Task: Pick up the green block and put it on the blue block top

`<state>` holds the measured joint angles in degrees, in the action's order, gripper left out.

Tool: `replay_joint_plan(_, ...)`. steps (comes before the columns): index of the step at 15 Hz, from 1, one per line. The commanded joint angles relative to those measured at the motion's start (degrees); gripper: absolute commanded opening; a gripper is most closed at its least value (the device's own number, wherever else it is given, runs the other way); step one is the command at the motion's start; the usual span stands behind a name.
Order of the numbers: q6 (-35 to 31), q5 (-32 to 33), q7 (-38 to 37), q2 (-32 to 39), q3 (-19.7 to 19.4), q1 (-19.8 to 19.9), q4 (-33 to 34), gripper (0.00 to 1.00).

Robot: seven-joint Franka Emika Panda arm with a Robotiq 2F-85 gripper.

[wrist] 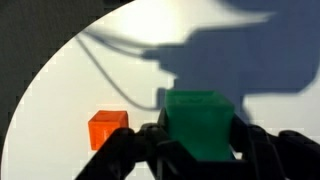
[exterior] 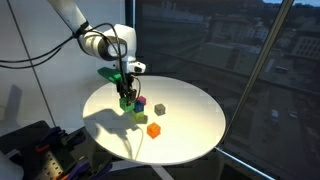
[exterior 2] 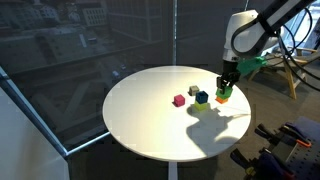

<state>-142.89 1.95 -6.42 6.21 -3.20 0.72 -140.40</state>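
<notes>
Lower left, wrist view: orange block [wrist: 108,128], just beside the grip.
Lower centre: green block [wrist: 200,122] clamped in the gripper [wrist: 200,138], jaws closed on its sides.
Risk: the cube may slip from a shallow pinch, or knock the neighbouring orange block.

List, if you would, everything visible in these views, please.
table: one, white, round, under everything
green block: one, bright green, held in the gripper above the table
orange block: one, orange, on the table
gray block: one, gray, mid-table
magenta block: one, magenta, mid-table
yellow-green block: one, pale yellow-green, mid-table
blue block: one, dark blue, mid-table, dim
window: one, dark glass, behind the table
arm: one, white, over the table
gripper: one, black, shut on the green block
</notes>
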Motion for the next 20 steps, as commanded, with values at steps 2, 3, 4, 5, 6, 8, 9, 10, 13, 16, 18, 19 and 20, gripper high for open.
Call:
replay_joint_plan(2, 0.14, 0.04, -0.01, -0.02, 0.26, 0.27, 0.07, 0.55)
replay_joint_plan(3, 0.14, 0.04, -0.01, -0.02, 0.26, 0.27, 0.07, 0.55)
replay_joint_plan(4, 0.14, 0.04, -0.01, -0.02, 0.26, 0.27, 0.07, 0.55)
replay_joint_plan(5, 0.14, 0.04, -0.01, -0.02, 0.26, 0.27, 0.07, 0.55)
replay_joint_plan(6, 0.14, 0.04, -0.01, -0.02, 0.26, 0.27, 0.07, 0.55)
replay_joint_plan(8, 0.14, 0.04, -0.01, -0.02, 0.26, 0.27, 0.07, 0.55)
replay_joint_plan(9, 0.14, 0.04, -0.01, -0.02, 0.26, 0.27, 0.07, 0.55)
replay_joint_plan(10, 0.14, 0.04, -0.01, -0.02, 0.26, 0.27, 0.07, 0.55)
replay_joint_plan(13, 0.14, 0.04, -0.01, -0.02, 0.26, 0.27, 0.07, 0.55)
replay_joint_plan(16, 0.14, 0.04, -0.01, -0.02, 0.26, 0.27, 0.07, 0.3)
replay_joint_plan(18, 0.27, -0.1, 0.04, -0.11, 0.23, 0.32, 0.26, 0.3)
replay_joint_plan(19, 0.45, -0.28, 0.06, -0.12, 0.23, 0.36, 0.45, 0.3)
replay_joint_plan(20, 0.6, -0.39, 0.15, -0.21, 0.23, 0.39, 0.63, 0.3)
